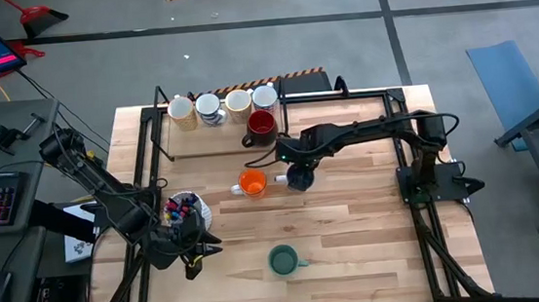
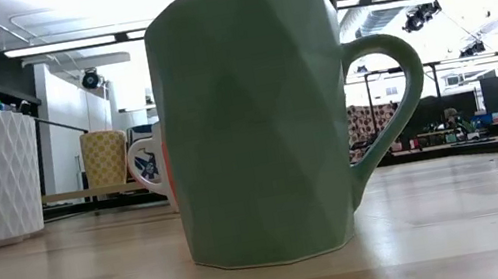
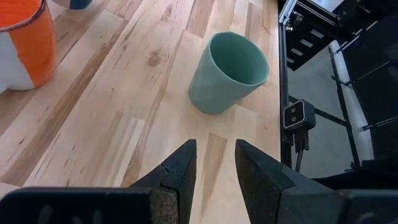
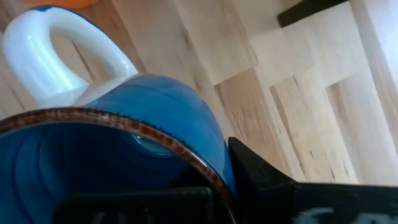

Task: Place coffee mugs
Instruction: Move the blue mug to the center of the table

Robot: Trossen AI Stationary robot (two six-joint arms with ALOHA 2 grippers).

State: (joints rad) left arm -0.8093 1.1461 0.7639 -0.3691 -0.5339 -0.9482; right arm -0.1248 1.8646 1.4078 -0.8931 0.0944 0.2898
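- Green faceted mug [image 2: 252, 124] stands nearest the front edge of the desk [image 1: 357, 261], upright, mouth up, handle toward the right arm's side; no gripper touches it.
- Left gripper [image 3: 214, 171] hovers just short of this mug, jaws parted with a narrow gap and holding nothing; the white pen holder [image 1: 195, 212] sits beside that arm.
- Orange mug [image 1: 252, 183] stands mid-desk, upright, handle toward the left arm's side.
- Right gripper [image 1: 298, 175] is just beside the orange mug, jaws clenched on the rim of the blue mug [image 4: 124, 143]; the wrist view shows its white handle clear of the grip.
- Dark red mug [image 1: 260, 124] stands farther back, and four pale mugs [image 1: 222, 105] form a row along the far edge, all upright.
- Handling, as judged: glazed ceramic is rigid, fairly heavy, slick and chip-prone; a rim-wall pinch or a grip across the body suits best, the long axis kept vertical.
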